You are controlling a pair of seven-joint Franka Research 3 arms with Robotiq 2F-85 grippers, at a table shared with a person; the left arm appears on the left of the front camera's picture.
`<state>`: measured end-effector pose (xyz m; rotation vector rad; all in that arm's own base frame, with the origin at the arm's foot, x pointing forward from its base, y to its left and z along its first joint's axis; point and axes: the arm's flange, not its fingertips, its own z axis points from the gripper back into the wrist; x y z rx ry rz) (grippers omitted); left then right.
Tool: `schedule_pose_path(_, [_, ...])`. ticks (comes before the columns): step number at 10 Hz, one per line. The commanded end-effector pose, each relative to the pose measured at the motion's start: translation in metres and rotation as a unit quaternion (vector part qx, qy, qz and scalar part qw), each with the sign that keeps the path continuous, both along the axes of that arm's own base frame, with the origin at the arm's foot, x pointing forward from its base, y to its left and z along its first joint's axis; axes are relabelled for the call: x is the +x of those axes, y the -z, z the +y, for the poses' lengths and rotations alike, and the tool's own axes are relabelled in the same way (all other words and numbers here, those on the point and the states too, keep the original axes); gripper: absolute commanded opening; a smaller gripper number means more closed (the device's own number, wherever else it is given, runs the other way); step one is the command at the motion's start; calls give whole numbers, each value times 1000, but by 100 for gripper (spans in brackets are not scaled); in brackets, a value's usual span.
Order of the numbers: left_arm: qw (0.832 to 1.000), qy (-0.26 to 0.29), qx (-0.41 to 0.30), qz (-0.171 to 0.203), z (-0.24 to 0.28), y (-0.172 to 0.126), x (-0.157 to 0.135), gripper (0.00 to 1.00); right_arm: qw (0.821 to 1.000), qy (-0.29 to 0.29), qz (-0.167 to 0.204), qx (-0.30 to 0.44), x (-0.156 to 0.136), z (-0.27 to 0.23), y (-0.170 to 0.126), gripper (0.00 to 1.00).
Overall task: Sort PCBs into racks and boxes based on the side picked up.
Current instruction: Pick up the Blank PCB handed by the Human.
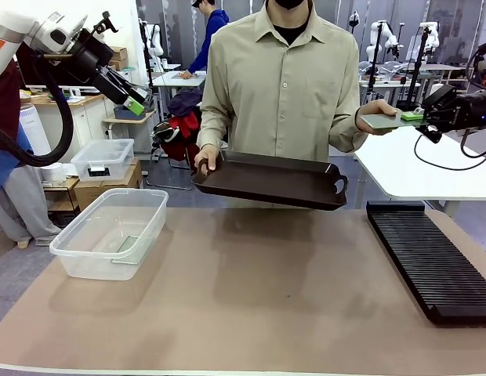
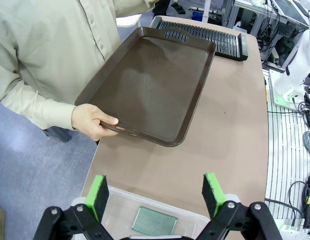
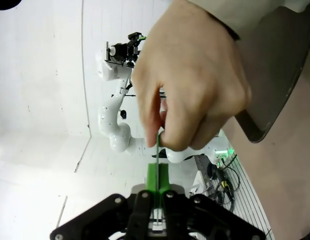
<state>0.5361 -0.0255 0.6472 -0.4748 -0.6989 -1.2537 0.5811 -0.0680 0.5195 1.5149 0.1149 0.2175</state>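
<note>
Right wrist view first: the right gripper [image 3: 157, 172] is seen clamped narrow on the edge of a thin green PCB [image 1: 382, 121]. The board's other end is pinched by the person's hand [image 3: 190, 85], so it's held from both sides mid hand-over, up and to the right of the dark brown tray [image 1: 266, 182].

The left gripper [image 2: 155, 195] is spread wide with nothing in it, parked high to the left of the tray, above the clear tub [image 1: 110, 231]. A second PCB [image 2: 154, 221] is already lying flat in that tub, so half the sorting looks done.

The black rack [image 1: 431, 258], right of the tray, looks unfilled, and the tray itself is bare. Probably left to do: the board gets released by the hand and placed. That hand's grip is the main thing in the way. The tray is held up by the other hand [image 1: 205, 160].
</note>
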Motion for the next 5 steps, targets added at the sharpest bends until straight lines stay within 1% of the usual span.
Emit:
schedule_pose_path(1, [1000,-1,1,0,0,1,0,100,1000,-10,-2,16,4,-1,-1,0])
schedule_pose_path(3, [1000,-1,1,0,0,1,0,100,1000,-6,3,11,3,-1,0,0])
schedule_pose_path(4, [1000,-1,1,0,0,1,0,100,1000,10,14,-2,3,0,0,0])
schedule_pose_path(5, [1000,-1,1,0,0,1,0,100,999,26,41,-20,4,2,-1,0])
